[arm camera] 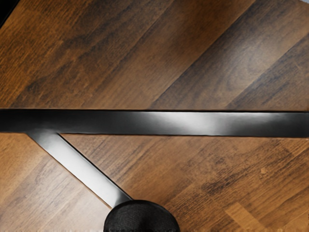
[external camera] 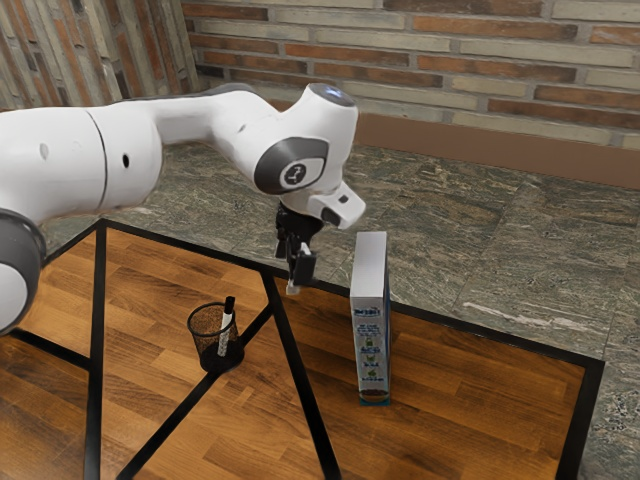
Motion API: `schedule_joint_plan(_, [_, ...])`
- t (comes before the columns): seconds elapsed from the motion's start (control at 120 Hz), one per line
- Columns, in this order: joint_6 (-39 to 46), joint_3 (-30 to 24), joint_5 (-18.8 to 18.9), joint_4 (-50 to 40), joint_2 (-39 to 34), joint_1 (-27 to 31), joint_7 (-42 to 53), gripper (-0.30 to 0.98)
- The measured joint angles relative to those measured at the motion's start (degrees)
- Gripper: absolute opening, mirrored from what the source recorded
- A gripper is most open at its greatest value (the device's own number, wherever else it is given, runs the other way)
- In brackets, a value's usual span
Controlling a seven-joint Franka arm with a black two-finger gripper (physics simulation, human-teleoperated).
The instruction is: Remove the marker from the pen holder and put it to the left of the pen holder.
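Observation:
My gripper [external camera: 298, 266] hangs above the table in the exterior view, higher than the pen holder and off to its right. The black mesh pen holder [external camera: 208, 349] stands upright across a black strip. Inside it leans a white marker [external camera: 225, 326] with a black end, which rises above the rim. At the wrist view's lower edge is the dark rounded bottom part of the pen holder [arm camera: 141, 218]; the rest of it is cut off there.
A tall, narrow box [external camera: 371, 320] stands on the table toward the exterior view's right, to the right of the gripper. The wooden table [external camera: 470, 390] has black inlaid strips and a black border.

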Motion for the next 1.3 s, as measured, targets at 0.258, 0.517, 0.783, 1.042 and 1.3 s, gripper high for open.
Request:
schedule_joint_plan(0.258, [9.9,3.8,-1.6,-22.2,-14.7,-0.1,4.7,0.67])
schedule_joint_plan(0.517, [20.2,4.9,-2.8,-27.3,-15.9,1.2,8.6,0.63])
schedule_joint_plan(0.783, [24.7,5.0,-3.0,-29.1,-14.4,5.9,11.8,0.60])
schedule_joint_plan(1.042, [25.4,4.9,0.5,-31.1,-14.2,5.0,14.1,0.51])
schedule_joint_plan(1.3, [25.4,4.8,3.3,-31.1,-13.9,3.8,15.7,0.37])
